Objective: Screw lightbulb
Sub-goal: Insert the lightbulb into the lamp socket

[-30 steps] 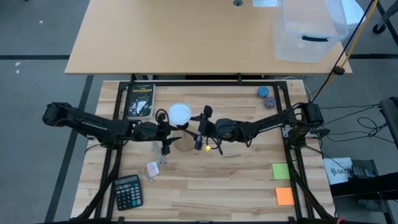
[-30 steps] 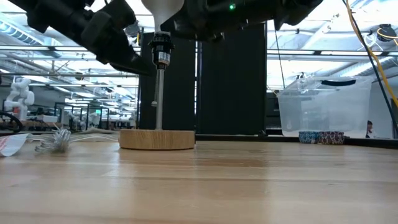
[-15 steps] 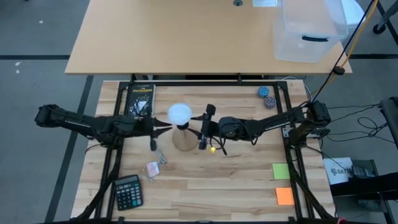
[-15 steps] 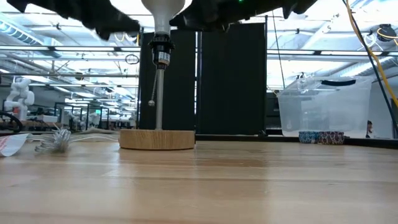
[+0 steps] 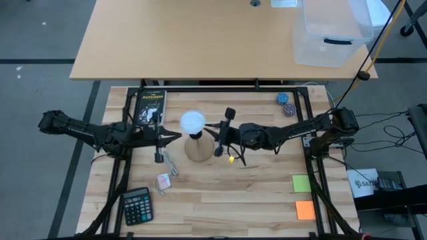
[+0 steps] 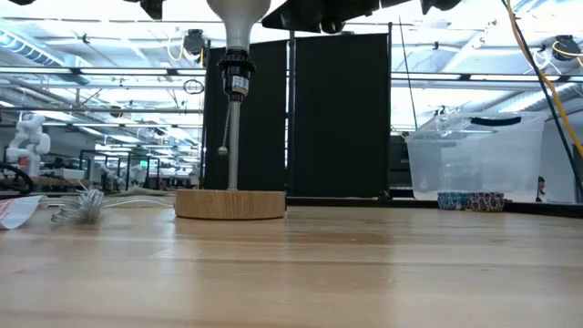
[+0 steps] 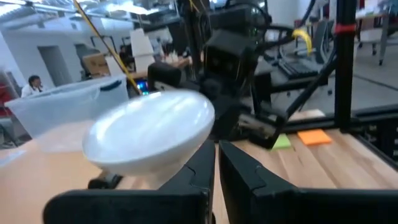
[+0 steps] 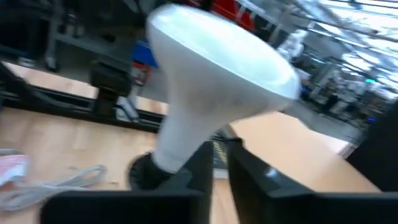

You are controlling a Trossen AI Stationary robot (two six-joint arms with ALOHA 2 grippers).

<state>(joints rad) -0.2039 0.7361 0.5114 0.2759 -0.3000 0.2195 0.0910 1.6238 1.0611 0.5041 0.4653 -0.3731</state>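
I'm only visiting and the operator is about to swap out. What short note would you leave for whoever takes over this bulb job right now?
Left gripper: fingers shut, empty, just left of the lamp stand.
Right gripper: fingers almost shut, still closing, empty, just right of the stand.
The lightbulb sits upright in the black socket on top of the stand, touched by neither gripper.
Done: bulb is in the socket and released.
Left: how tightly it is screwed cannot be told from here. Check that, then move both arms clear.
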